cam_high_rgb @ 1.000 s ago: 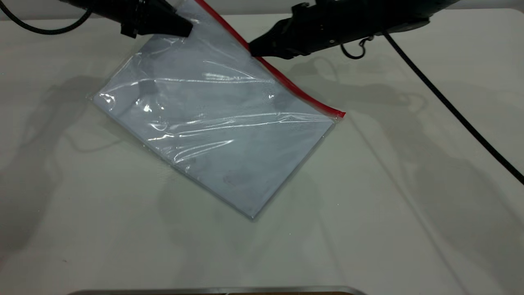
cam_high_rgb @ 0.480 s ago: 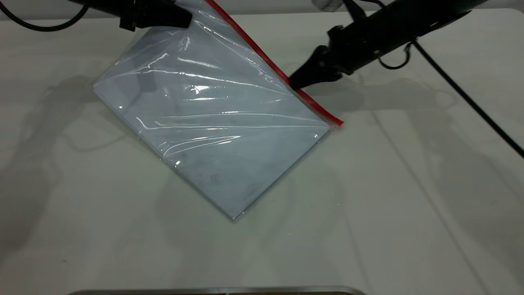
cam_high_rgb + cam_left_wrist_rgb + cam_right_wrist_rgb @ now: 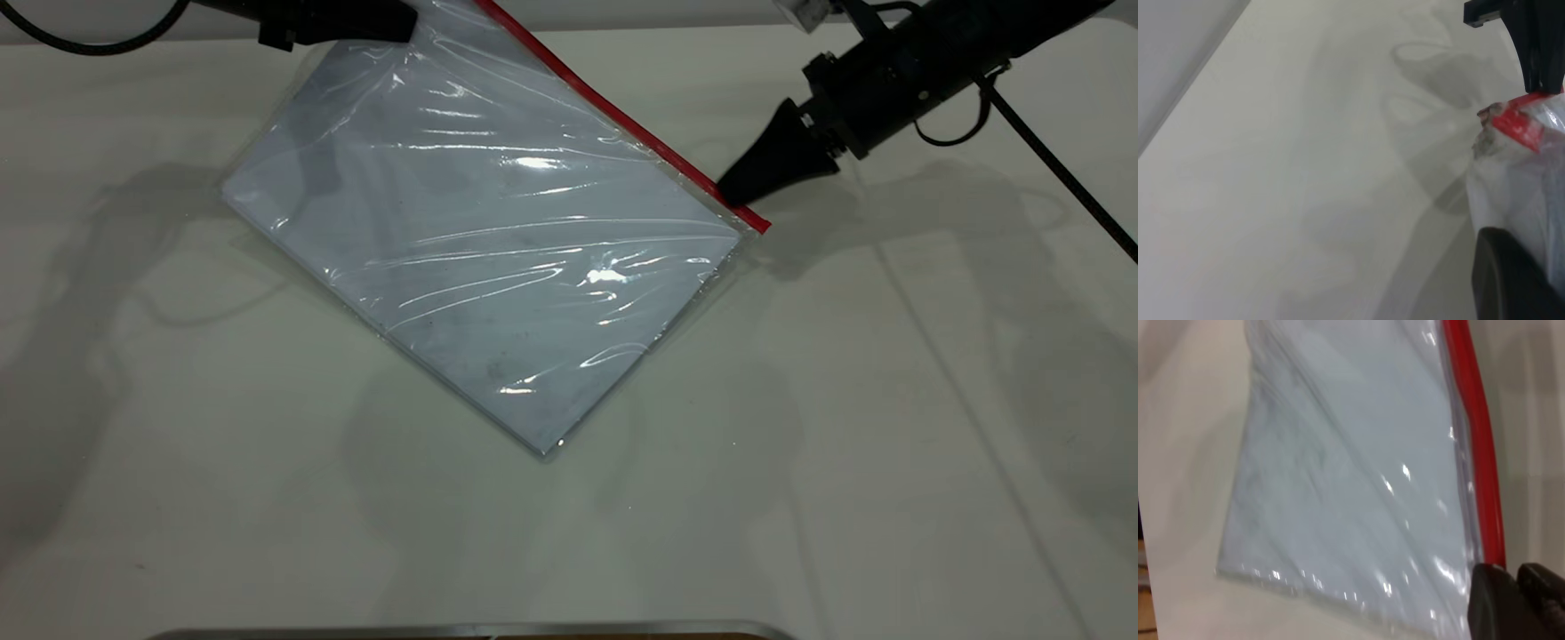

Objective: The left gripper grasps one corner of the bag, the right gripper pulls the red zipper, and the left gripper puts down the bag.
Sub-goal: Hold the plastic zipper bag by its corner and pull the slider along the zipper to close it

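The bag [image 3: 498, 240] is a clear pouch with white sheets inside. It slants up from the table, far edge raised. My left gripper [image 3: 402, 21] at the top left is shut on the bag's upper corner [image 3: 1515, 123], where crumpled plastic and the red strip's end show between its jaws. The red zipper [image 3: 622, 129] runs down the bag's far right edge. My right gripper [image 3: 733, 188] is shut on the zipper at its lower right end, and its fingertips [image 3: 1491, 593] hide the slider tab. The bag [image 3: 1351, 487] and strip [image 3: 1479, 453] fill the right wrist view.
The pale table [image 3: 889, 444] lies under everything. A thick black cable [image 3: 1067, 173] trails from the right arm across the right side. A metal edge [image 3: 471, 629] shows at the front border.
My right gripper has slid down along the red zipper from near the middle to the lower right end. The bag shifted and swung slightly. The left gripper kept its hold.
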Controlling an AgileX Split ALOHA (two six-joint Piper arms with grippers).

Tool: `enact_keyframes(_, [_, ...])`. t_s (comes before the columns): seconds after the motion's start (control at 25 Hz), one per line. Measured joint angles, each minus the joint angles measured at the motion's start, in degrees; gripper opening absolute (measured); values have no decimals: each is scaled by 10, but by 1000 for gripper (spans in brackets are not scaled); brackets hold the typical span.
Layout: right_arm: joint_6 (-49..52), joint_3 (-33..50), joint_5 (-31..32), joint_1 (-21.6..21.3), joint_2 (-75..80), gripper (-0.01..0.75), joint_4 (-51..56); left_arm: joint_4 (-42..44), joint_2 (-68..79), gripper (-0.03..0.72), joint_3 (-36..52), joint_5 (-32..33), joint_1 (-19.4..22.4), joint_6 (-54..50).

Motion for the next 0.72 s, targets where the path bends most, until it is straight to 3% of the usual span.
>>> enact_keyframes(0.4, [22, 0, 11, -1, 0, 127, -60, 9, 0, 55, 0, -3, 4, -20])
enact_keyframes(0.56, [36, 1, 14, -1, -4, 209, -53, 34, 0, 55, 0, -3, 4, -60])
enact_keyframes(0.72, [46, 2, 27, -1, -32, 292, -14, 61, 3, 60, 0, -4, 4, -163])
